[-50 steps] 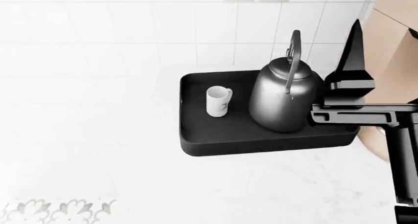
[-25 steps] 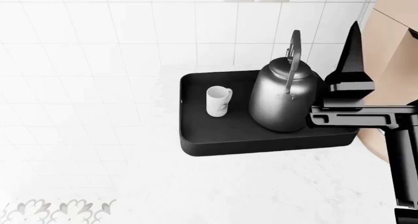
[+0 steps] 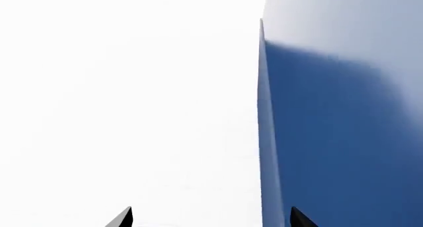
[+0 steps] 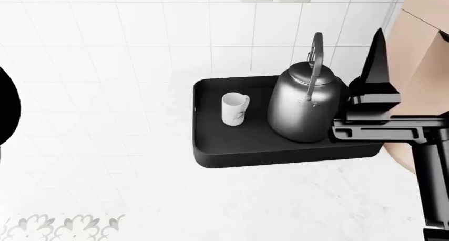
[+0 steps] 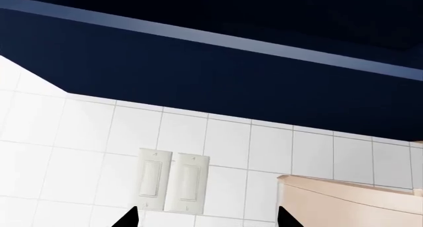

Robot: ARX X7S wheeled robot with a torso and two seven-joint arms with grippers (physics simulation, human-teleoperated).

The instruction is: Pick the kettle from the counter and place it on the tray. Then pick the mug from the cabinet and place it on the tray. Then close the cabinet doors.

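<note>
The grey metal kettle (image 4: pixel 306 104) stands upright on the right half of the dark tray (image 4: pixel 217 151). The small white mug (image 4: pixel 234 109) stands upright on the tray, left of the kettle and apart from it. The tray lies on the white counter (image 4: pixel 140 199) by the tiled wall. My right gripper (image 4: pixel 379 51) points upward just right of the kettle, touching nothing; in the right wrist view its jaws (image 5: pixel 206 221) stand open and empty. My left gripper (image 3: pixel 211 222) is open and empty, facing a white surface and a blue cabinet panel (image 3: pixel 343 147).
A beige coffee machine (image 4: pixel 421 36) stands at the right behind my right arm. Two light switches (image 5: pixel 173 180) sit on the tile wall under the dark blue cabinet underside (image 5: pixel 231 68). A black rounded shape (image 4: pixel 7 104) shows at the head view's left edge.
A black rounded shape has come into the head view at its left edge. The right arm has shifted very slightly. Kettle, mug and tray have not moved.
</note>
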